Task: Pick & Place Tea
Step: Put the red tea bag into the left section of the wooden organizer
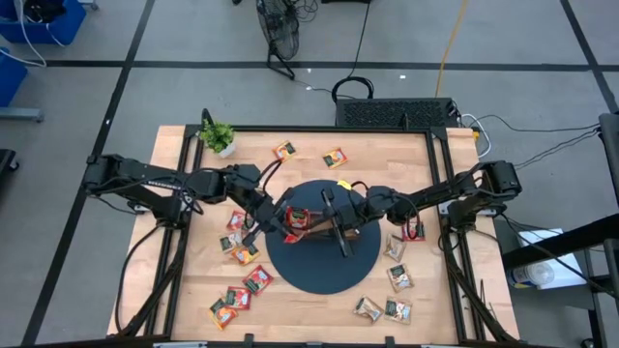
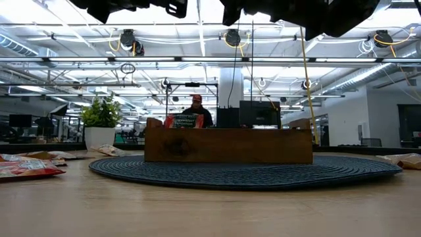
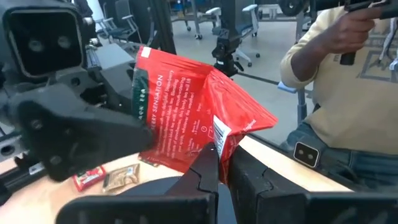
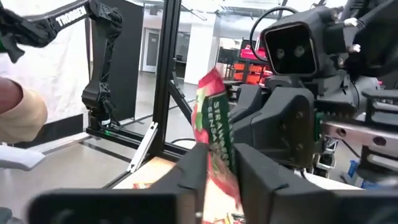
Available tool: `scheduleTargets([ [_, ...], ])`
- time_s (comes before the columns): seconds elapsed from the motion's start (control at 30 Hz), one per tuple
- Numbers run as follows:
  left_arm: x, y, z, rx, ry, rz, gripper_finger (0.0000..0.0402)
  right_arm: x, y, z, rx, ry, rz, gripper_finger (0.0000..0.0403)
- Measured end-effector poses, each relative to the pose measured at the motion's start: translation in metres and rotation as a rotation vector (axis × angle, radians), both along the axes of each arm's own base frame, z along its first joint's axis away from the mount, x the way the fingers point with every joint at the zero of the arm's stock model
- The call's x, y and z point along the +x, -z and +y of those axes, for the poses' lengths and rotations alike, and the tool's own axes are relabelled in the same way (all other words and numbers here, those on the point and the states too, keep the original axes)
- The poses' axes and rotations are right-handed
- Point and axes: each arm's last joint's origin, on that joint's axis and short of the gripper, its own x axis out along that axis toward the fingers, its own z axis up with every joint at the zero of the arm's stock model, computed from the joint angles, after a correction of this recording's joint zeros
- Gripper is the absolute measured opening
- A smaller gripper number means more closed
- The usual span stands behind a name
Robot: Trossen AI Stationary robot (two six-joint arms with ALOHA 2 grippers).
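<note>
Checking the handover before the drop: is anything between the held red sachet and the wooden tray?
Nothing visible. The red sachet is pinched by the left gripper and right gripper above the wooden tray, with nothing visible between.

Both claws (image 1: 274,228) (image 1: 311,220) face to face, apparently pinched tight.

Both grippers meet over the wooden tray (image 1: 319,224) at the centre of the round dark mat (image 1: 324,256), closing off the approach from either side. The mat's near half lies bare and passable. Loose tea sachets (image 1: 242,290) crowd the table (image 1: 309,314) left and right of the mat. The potted plant (image 1: 219,136) occupies the far left corner.
</note>
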Motion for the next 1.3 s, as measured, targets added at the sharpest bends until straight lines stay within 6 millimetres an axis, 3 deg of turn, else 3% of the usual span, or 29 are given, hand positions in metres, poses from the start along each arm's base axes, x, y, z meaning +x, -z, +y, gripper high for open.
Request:
scheduleTargets([
  [0.07,0.0,-0.001,0.0,0.0,0.0,-0.012,0.0017,0.0,0.0,0.0,-0.018,0.003,-0.007,0.001],
  [0.17,0.0,-0.001,0.0,-0.004,0.001,-0.009,0.0017,0.003,0.005,0.0,-0.024,0.012,0.0,0.0002],
  [0.3,0.001,0.0,0.002,-0.062,-0.1,0.054,0.0035,0.003,0.011,-0.003,-0.033,0.158,0.117,0.0001],
  [0.5,-0.001,-0.007,0.004,-0.195,-0.226,0.124,0.0095,-0.022,0.002,0.002,-0.142,0.391,0.318,0.0],
  [0.63,-0.002,-0.005,0.005,-0.195,-0.256,0.146,0.012,-0.04,-0.009,0.007,-0.165,0.438,0.396,0.0],
  [0.77,0.0,-0.007,0.011,-0.213,-0.474,0.127,0.013,-0.048,-0.015,0.007,-0.104,0.448,0.562,0.0],
  [0.9,0.006,-0.01,0.021,-0.247,-0.713,0.167,0.0132,-0.042,-0.02,0.008,-0.105,0.498,0.694,0.0],
  [1.07,0.013,-0.025,0.023,-0.264,-0.734,0.262,0.0133,-0.023,-0.013,0.006,-0.157,0.534,0.818,0.0],
  [1.23,0.021,-0.045,0.022,-0.233,-0.707,0.483,0.0134,-0.011,-0.005,0.002,-0.138,0.485,0.869,0.0],
  [1.3,0.026,-0.043,0.02,-0.204,-0.697,0.596,0.0134,-0.007,-0.005,0.002,-0.115,0.467,0.849,0.0],
])
